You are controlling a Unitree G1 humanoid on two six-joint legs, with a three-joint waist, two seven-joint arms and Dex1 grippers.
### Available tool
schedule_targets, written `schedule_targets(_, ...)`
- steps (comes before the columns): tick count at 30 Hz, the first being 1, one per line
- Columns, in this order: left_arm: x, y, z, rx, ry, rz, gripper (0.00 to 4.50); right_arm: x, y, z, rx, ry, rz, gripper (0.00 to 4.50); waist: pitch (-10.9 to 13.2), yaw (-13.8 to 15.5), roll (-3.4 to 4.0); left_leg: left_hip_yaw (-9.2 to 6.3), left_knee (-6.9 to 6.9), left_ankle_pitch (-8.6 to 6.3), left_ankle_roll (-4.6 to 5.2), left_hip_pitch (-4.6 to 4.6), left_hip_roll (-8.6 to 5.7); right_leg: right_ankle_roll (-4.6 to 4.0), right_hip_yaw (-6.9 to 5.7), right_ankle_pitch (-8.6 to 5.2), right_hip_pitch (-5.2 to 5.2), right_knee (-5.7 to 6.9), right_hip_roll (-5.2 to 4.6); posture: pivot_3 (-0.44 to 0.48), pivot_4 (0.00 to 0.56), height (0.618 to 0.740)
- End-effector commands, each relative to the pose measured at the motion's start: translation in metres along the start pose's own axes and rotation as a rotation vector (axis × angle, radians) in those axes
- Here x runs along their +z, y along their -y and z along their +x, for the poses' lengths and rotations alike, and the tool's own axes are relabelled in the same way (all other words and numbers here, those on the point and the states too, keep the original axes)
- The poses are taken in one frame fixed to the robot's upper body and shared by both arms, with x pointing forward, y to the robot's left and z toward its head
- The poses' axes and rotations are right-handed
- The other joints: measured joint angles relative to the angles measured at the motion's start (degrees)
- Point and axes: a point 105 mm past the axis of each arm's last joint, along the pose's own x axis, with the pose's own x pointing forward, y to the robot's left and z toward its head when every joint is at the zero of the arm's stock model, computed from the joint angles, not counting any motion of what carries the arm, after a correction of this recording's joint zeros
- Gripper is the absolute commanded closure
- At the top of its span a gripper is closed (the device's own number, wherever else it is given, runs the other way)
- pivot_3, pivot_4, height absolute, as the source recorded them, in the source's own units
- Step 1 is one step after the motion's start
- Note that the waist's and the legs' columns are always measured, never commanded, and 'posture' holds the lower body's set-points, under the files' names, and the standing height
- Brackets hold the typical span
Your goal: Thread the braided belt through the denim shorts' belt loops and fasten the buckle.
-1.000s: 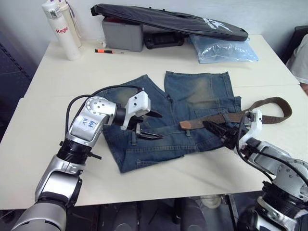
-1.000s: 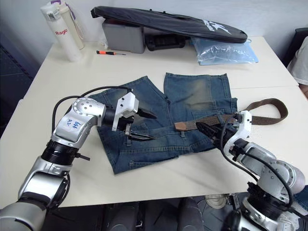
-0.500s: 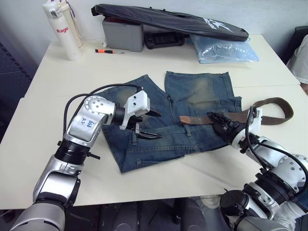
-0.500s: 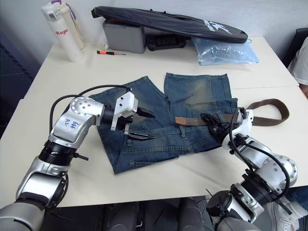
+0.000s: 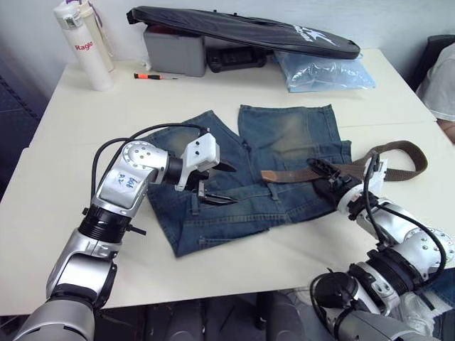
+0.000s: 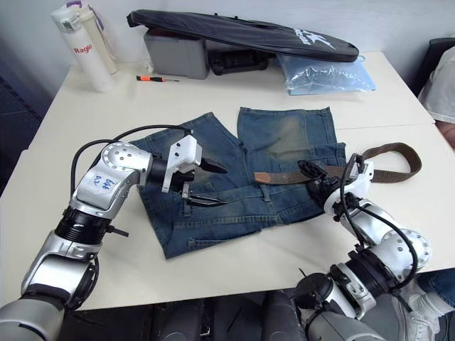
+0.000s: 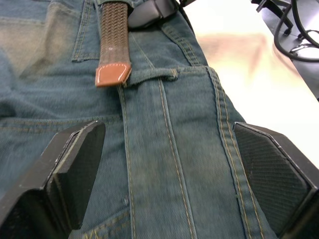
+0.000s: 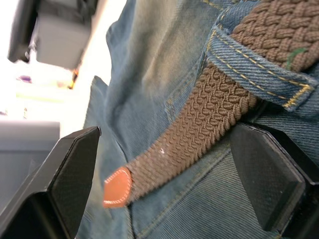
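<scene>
The denim shorts (image 5: 263, 170) lie flat mid-table, waistband toward me. Across the waistband runs the braided belt (image 5: 295, 173); its tan tip (image 7: 112, 74) rests just short of a belt loop (image 7: 149, 75). Farther back the belt passes under another belt loop (image 8: 259, 64), then curls off the shorts at the right (image 5: 405, 149). I cannot make out the buckle. My left gripper (image 5: 236, 186) hovers open over the waistband, left of the tip. My right gripper (image 5: 323, 176) is open, its fingers (image 8: 70, 179) on either side of the belt.
At the table's (image 5: 71, 213) far edge are a white bottle (image 5: 82, 46), a screwdriver (image 5: 153, 76), a grey box (image 5: 174, 53) under a long black bag (image 5: 242, 28), and a pale blue plastic bag (image 5: 323, 71). A person's sleeve (image 5: 441, 78) shows at the right edge.
My right gripper has moved away from me, from just below the belt to astride it, and the belt tip shifted slightly. The left gripper has stayed put; the camera drifted a little.
</scene>
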Motion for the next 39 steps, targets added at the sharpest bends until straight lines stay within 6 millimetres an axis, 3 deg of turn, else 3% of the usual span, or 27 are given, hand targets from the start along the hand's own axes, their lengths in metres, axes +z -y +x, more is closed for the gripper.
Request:
schedule_targets(1, 0.007, 0.0, -0.004, 0.01, 0.013, 0.034, 0.0, -0.01, -0.003, 0.008, 0.045, -0.013, 0.062, 0.08, 0.0, -0.5, 0.0, 0.01, -0.03, 0.0, -0.01, 0.0, 0.0, 0.0, 0.01, 0.0, -0.02, 0.0, 0.0, 0.0, 0.15, 0.74)
schedule_targets(9, 0.008, -0.002, -0.004, 0.017, 0.01, 0.038, 0.0, -0.031, -0.002, 0.028, 0.064, -0.033, 0.147, 0.08, 0.0, -1.5, -0.03, 0.46, -0.34, 0.08, -0.07, 0.06, 0.0, 0.0, 0.44, 0.0, -0.41, 0.06, 0.03, 0.0, 0.15, 0.74)
schedule_targets(13, 0.008, -0.002, -0.005, 0.021, 0.007, 0.038, 0.0, -0.033, -0.012, 0.036, 0.115, -0.028, 0.174, 0.08, 0.0, -2.1, -0.03, 0.6, -0.41, 0.08, -0.07, 0.14, 0.01, 0.0, 0.58, 0.0, -0.46, 0.06, 0.05, 0.0, 0.15, 0.74)
schedule_targets(31, 0.007, -0.001, -0.007, 0.033, 0.0, 0.042, 0.0, -0.069, -0.016, 0.053, 0.099, -0.165, 0.127, 0.08, 0.0, -2.7, -0.08, 0.72, -0.48, 0.09, -0.08, 0.21, 0.08, 0.0, 0.72, 0.0, -0.52, 0.06, 0.13, 0.0, 0.15, 0.74)
schedule_targets(34, 0.007, 0.0, -0.006, 0.032, 0.001, 0.042, 0.0, -0.072, -0.019, 0.054, 0.107, -0.175, 0.131, 0.87, -0.1, -2.7, -0.09, 0.73, -0.48, 0.09, -0.08, 0.21, 0.09, 0.0, 0.72, 0.0, -0.52, 0.06, 0.13, 0.0, 0.15, 0.74)
schedule_targets(39, 0.006, 0.001, -0.005, 0.028, 0.001, 0.041, 0.0, -0.073, -0.018, 0.054, 0.099, -0.185, 0.123, 3.37, -0.1, -2.6, -0.11, 0.75, -0.5, 0.09, -0.08, 0.2, 0.09, 0.0, 0.73, 0.0, -0.54, 0.05, 0.13, 0.0, 0.15, 0.74)
